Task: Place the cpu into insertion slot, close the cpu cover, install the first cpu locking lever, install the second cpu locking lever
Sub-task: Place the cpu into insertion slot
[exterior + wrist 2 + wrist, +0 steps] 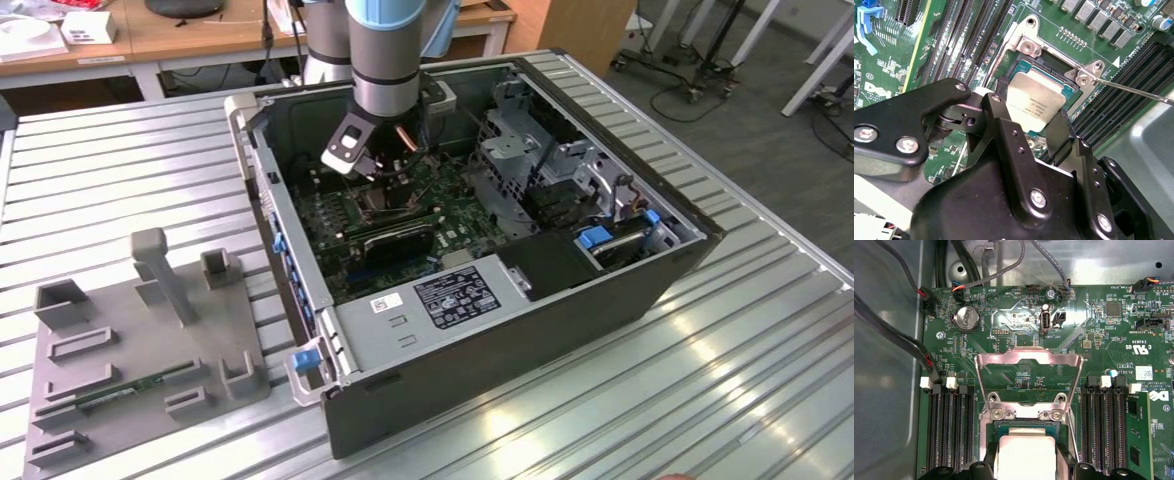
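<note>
Exterior view: the arm (387,60) reached down into the open computer case (534,340), which lay on a slatted metal table (120,170). The gripper (387,172) hung low over the green motherboard (347,215). A grey fixture tray (147,330) sat on the table toward the exterior view's left, well apart from the case.

In the second wrist view the gripper (1029,114) was narrowed onto the cpu (1035,97), with a black finger (998,102) against one edge and another against the opposite edge. The cpu's silvery face lay flat over the insertion slot (1048,59), within its metal rim. From where I stood I could not tell whether the chip was fully seated or just above the contacts. A thin metal rod (1134,91) ran out from one corner bracket of the slot.

In the first wrist view the cpu (1026,455) sat in the insertion slot (1026,426) between banks of black memory slots (949,430). The cpu cover (996,359) stood swung up on its hinge, and the board showed through its window.
</note>
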`<control>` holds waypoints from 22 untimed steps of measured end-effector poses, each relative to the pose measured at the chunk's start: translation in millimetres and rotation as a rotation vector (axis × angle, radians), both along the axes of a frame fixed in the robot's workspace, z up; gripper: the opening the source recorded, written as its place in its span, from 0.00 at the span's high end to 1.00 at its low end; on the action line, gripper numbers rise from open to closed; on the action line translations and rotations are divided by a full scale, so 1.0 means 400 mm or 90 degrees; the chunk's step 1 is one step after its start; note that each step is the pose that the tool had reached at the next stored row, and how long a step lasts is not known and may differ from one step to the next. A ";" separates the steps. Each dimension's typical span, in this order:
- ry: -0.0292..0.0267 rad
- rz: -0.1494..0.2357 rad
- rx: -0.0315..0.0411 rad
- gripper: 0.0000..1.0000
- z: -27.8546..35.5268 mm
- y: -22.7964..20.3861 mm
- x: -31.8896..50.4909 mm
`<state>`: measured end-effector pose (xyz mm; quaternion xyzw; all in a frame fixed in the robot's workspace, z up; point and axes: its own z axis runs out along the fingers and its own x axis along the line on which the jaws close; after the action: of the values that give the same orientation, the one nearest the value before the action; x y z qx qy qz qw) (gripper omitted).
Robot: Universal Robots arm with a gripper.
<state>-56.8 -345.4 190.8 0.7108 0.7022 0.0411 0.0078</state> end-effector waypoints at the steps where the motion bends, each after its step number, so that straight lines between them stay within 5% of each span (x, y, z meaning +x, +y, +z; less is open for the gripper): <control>1: 0.0000 0.000 -0.0002 0.46 0.000 0.000 0.000; 22: -0.0002 0.000 -0.0001 0.40 0.008 0.000 0.000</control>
<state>-56.7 -345.3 193.8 0.7108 0.7022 0.0412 0.0079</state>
